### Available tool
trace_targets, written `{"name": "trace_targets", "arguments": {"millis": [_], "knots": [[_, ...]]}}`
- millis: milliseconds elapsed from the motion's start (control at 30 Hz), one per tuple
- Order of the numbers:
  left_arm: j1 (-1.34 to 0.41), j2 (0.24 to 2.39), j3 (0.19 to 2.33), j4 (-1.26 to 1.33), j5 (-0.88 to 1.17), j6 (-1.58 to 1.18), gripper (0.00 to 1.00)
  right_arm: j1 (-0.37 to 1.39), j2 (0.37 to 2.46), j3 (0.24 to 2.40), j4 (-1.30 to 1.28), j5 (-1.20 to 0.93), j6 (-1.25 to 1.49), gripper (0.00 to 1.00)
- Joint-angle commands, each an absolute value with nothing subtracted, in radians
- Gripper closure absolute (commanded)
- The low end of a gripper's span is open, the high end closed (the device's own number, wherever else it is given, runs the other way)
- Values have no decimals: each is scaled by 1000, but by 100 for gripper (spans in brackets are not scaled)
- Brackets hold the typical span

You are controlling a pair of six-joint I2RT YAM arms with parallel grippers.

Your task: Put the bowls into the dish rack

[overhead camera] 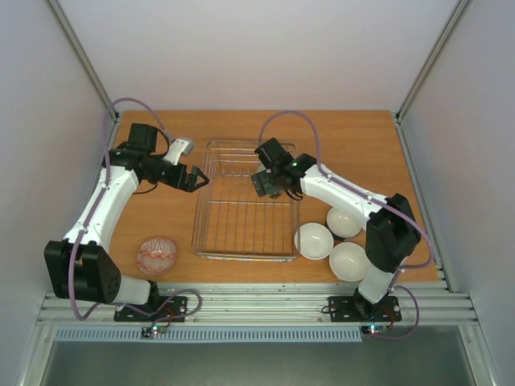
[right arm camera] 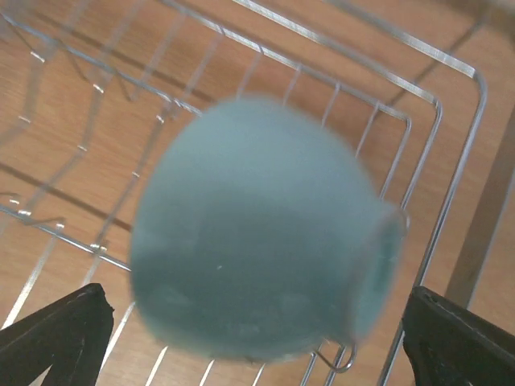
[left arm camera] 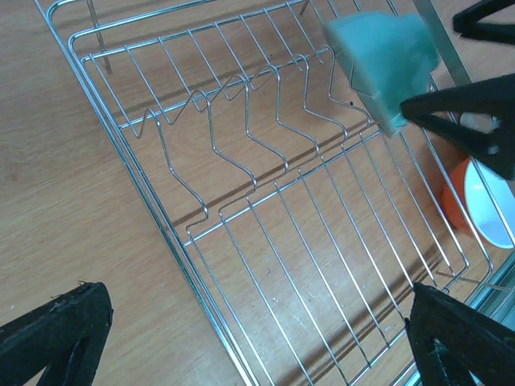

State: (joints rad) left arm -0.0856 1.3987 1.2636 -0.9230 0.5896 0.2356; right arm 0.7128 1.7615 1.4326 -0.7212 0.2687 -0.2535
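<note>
Drop-in step: mint bowl [right arm camera: 257, 233] seen blurred, ungripped, between wide-spread right gripper [overhead camera: 269, 183] fingers over dish rack [overhead camera: 241, 229]; left gripper [overhead camera: 193, 178] wide, empty; next bowl [overhead camera: 314, 240] to be grasped.

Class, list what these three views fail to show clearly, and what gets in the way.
1. Mint bowl: motion-blurred in both wrist views; contact with the dish rack unclear.
2. Top view: the right gripper covers that bowl.
3. Orange bowl: cut by the left wrist view's edge.
</note>
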Motion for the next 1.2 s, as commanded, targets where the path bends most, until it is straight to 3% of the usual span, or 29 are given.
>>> {"name": "trace_targets", "arguments": {"millis": [0,267,433,633,733,833,967,1167], "knots": [[-81,1383,1313,-964,567,277,1,703,1650,1482,-638,200,-297,2],[-15,1298,1269,-1048,499,341,1,668,1588,1444,-618,194,-281,1],[158,1294,1241,-1283,468,599,1,648,1523,1353,-589,191,-248,2],[195,1117,970,-1304,266,924,15,597,1457,1260,-533,116,-201,1],[212,1067,827,-1227,134,995,28,567,1434,1227,-512,76,-188,1],[264,1038,781,-1204,146,1054,34,553,1421,1201,-499,53,-174,2],[322,1029,784,-1203,181,1089,34,548,1408,1181,-492,39,-164,2],[370,1054,760,-1128,222,1107,27,548,1394,1173,-490,24,-158,1]]}}
